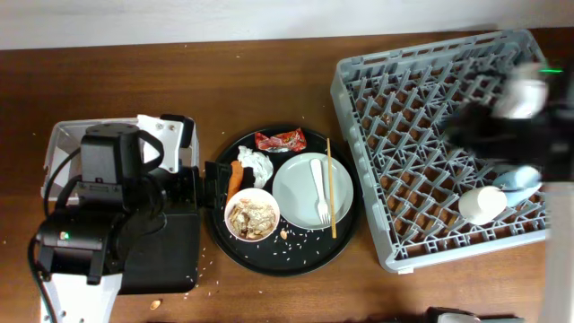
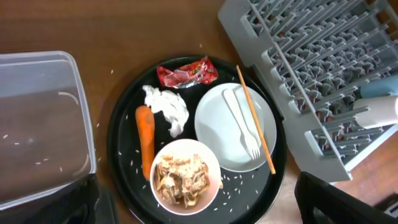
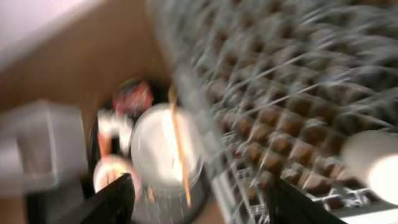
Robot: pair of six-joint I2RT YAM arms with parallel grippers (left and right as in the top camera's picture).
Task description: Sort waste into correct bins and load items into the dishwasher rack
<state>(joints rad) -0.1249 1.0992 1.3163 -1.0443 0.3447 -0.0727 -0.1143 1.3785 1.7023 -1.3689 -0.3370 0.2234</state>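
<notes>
Wooden worktop [image 2: 124, 31]: my left hand [image 2: 199, 186], fingers apart, hovers over the round tray [image 2: 121, 158] holding wrapper [image 2: 186, 73], carrot [image 2: 145, 138], tissue [image 2: 166, 107], bowl of scraps [image 2: 185, 175] and plate [image 2: 217, 124], while my right hand [image 3: 200, 186], also apart and blurred, hangs above the rack [image 1: 430, 135].

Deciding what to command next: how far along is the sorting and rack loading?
Done: white cup and blue cup sit in the rack. In hand: nothing; left pincer and right pincer look open. Remaining: wrapper, tissue, carrot, bowl of scraps, plate, fork and chopstick, all on the round tray.
</notes>
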